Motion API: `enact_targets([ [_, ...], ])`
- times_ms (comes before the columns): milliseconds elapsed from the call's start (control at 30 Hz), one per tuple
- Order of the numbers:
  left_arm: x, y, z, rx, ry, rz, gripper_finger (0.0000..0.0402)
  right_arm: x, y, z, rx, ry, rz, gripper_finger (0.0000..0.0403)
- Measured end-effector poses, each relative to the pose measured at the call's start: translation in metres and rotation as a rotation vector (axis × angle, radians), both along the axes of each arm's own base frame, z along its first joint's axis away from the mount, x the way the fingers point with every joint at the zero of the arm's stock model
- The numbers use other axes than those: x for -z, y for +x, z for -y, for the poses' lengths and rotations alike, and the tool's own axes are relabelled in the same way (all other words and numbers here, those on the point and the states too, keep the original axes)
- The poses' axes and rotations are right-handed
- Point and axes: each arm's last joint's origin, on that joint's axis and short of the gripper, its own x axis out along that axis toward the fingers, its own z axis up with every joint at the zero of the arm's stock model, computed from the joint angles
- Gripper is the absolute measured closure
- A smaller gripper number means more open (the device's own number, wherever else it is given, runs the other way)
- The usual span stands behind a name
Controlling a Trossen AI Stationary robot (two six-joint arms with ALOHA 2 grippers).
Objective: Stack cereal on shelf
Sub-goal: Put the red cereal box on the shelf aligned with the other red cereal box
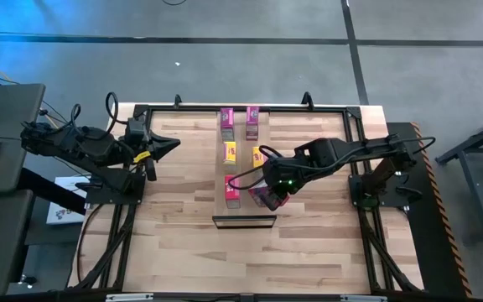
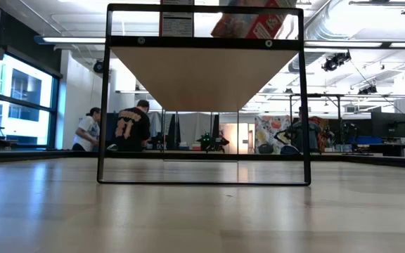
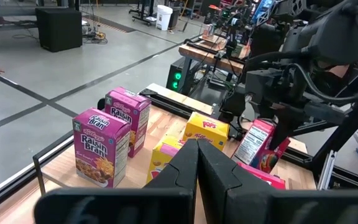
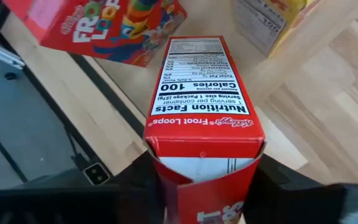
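The table (image 1: 174,243) is a wide top of light wood strips, and around it is a grey concrete floor (image 1: 225,21) with dark lines. In the middle of the table stands the shelf (image 1: 240,164), a pale long board with a dark metal frame (image 2: 202,98) at its near end. In the low view the board is seen from under, raised above the table on this frame.

On the far end of the shelf stand two pink boxes (image 3: 101,146) side by side. Nearer come two yellow boxes (image 3: 206,130), and then one red box (image 1: 231,188) on the left side of the board.

The right gripper (image 1: 268,195) is over the right side of the shelf, near the frame end, and its fingers are opening at the second red box (image 4: 204,124). This box is tilted, and whether it touches the board I cannot tell.

The left gripper (image 3: 197,174) is beside the left edge of the table, well apart from the shelf, with its fingers pressed together and holding nothing.

Behind the table is a big bright hall with large windows (image 2: 20,91), desks and screens. Two people (image 2: 121,128) stand there, far off.
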Motion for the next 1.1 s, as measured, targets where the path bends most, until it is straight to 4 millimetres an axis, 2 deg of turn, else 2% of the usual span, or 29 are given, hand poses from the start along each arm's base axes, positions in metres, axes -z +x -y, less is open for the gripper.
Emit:
enact_targets([
  [200, 0.0, 0.0, 0.0, 0.0, 0.0, 0.0, 0.0402, 0.0, 0.0, 0.0, 0.033, 0.027, -0.007, 0.0206],
  [333, 0.0, 0.0, 0.0, 0.002, 0.008, -0.003, 0.0401, 0.0, 0.0, 0.002, 0.109, 0.056, -0.012, 0.0177],
  [800, 0.002, 0.0, 0.0, 0.003, 0.018, -0.026, 0.0401, -0.004, 0.008, -0.002, 0.129, 0.163, 0.057, 0.0171],
  [1000, 0.002, 0.0, 0.0, 0.002, 0.018, -0.028, 0.0402, -0.006, 0.002, -0.004, 0.013, 0.234, 0.014, 0.0171],
  [1100, 0.002, -0.001, 0.0, 0.003, 0.018, -0.028, 0.0402, -0.013, -0.008, -0.003, -0.009, 0.22, 0.014, 0.0173],
])
